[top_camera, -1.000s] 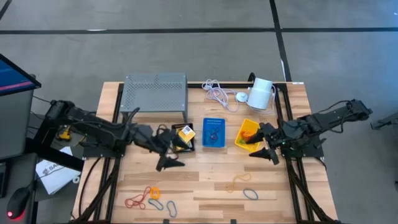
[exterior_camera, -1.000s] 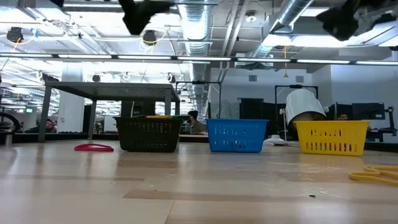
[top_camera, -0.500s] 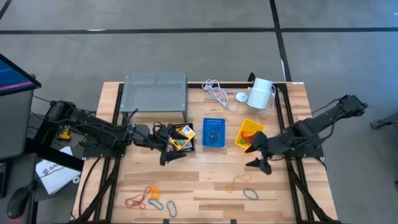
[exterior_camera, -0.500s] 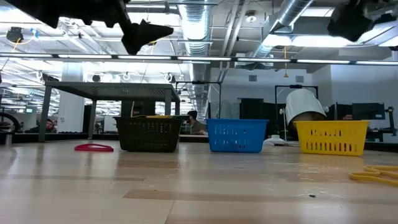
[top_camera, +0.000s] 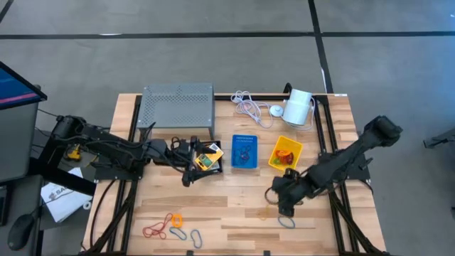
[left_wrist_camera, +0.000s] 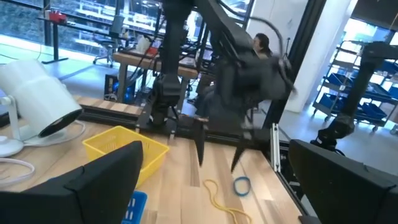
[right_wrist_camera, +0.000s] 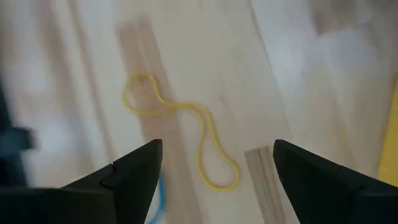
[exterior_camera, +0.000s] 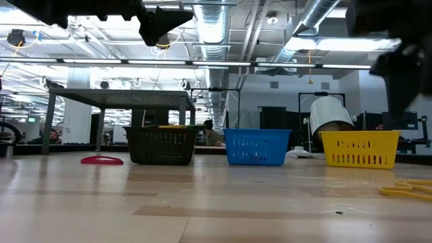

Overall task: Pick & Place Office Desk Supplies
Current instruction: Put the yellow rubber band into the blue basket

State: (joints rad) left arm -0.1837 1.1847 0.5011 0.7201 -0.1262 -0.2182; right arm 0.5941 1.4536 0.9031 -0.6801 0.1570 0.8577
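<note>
Three small bins stand in a row: the black bin point(top_camera: 208, 157) with yellow card packets point(top_camera: 211, 151) in it, the blue bin point(top_camera: 244, 151) and the yellow bin point(top_camera: 284, 153). A yellow loop point(right_wrist_camera: 207, 132) lies flat on the table, with a blue loop point(top_camera: 286, 222) next to it. Red, orange and other loops point(top_camera: 170, 226) lie near the front edge. My right gripper point(right_wrist_camera: 217, 149) hangs open above the yellow loop point(top_camera: 273, 208), a finger on either side, apart from it. My left gripper point(top_camera: 192, 165) is open high above the black bin.
A grey perforated box point(top_camera: 178, 107) sits at the far left of the table. A coiled white cable point(top_camera: 249, 107) and a white cylinder device point(top_camera: 298, 107) lie at the far edge. Bare wood point(top_camera: 227, 203) stretches between the two groups of loops.
My right gripper has swung from beside the yellow bin toward the near edge and the left, tipped downward and come over the yellow loop. My left gripper has shifted slightly toward the far edge, over the black bin. Nothing on the table has moved.
</note>
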